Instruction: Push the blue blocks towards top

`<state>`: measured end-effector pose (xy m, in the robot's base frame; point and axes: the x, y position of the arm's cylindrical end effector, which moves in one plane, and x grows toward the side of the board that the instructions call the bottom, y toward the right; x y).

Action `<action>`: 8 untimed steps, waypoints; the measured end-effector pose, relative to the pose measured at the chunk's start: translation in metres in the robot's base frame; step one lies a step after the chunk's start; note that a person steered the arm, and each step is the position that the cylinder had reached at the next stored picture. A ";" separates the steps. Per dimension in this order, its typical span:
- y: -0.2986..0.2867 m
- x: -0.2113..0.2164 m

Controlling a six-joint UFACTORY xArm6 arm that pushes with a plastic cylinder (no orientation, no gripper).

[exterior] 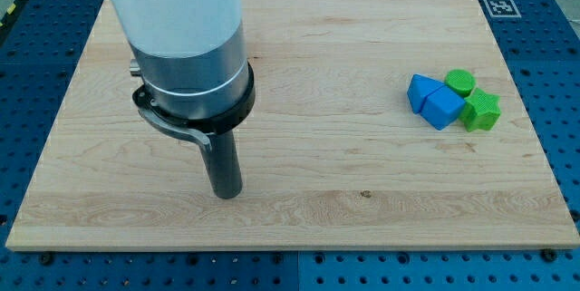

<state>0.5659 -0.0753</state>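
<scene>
Blocks are clustered at the view's right: two blue blocks (433, 101) beside two green blocks (473, 99); my tip (226, 193), pincerless, is seen well apart.

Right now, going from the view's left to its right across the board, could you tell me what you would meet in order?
My tip → blue block on the left → second blue block → green star-shaped block. The round green block sits above, overlapping these in left-right position, so I leave it unplaced.
</scene>
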 end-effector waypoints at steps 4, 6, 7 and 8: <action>0.012 -0.003; 0.123 -0.059; 0.138 -0.059; 0.211 -0.059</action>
<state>0.5068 0.1361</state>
